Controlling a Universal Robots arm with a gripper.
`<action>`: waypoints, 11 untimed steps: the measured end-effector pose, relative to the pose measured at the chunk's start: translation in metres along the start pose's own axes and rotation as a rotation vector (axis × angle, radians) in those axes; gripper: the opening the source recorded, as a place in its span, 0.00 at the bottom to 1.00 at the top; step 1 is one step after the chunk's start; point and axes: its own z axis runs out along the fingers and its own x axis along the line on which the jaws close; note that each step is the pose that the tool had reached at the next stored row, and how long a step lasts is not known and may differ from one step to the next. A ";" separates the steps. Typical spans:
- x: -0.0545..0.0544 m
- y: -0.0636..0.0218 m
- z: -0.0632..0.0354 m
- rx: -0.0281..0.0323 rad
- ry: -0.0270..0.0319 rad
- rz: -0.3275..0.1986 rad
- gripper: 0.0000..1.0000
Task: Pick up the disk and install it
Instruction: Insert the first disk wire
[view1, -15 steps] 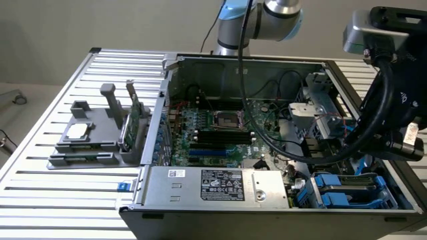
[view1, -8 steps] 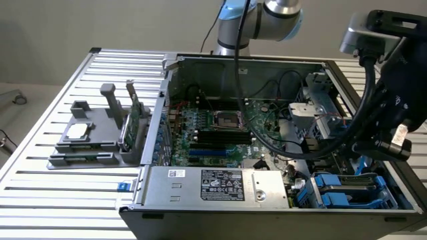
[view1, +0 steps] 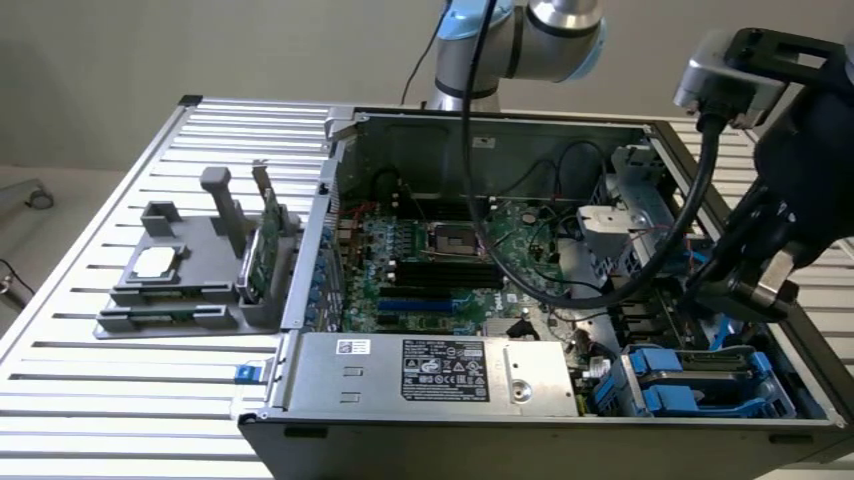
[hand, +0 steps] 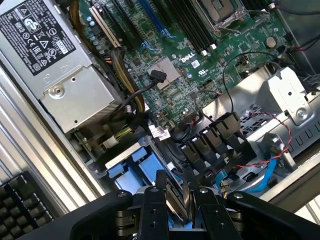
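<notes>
1. Over the corner of the open computer case (view1: 534, 130) on the exterior view's right, the gripper (hand: 178, 194) hangs just above the drive bay (view1: 707, 378) with its blue trays.
2. Its two fingers (hand: 154, 197) are part open with nothing between them; the thin grey edge seen through the gap is part of the drive bay, with a little blue below it.
3. Whether anything at the gripper touches the blue trays cannot be told.
4. The case lies on a slatted table (view1: 80, 390), with the motherboard (view1: 441, 250) exposed.
5. Well apart, on the exterior view's left, a grey holder (view1: 200, 295) carries a square chip (view1: 154, 262) and an upright green card (view1: 267, 240).
</notes>
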 end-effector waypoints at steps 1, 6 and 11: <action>0.000 0.0000 0.0009 -0.0003 -0.0034 0.014 0.28; 0.001 -0.0003 0.0050 -0.0016 -0.0193 0.086 0.28; 0.001 -0.0005 0.0091 -0.0027 -0.0354 0.158 0.28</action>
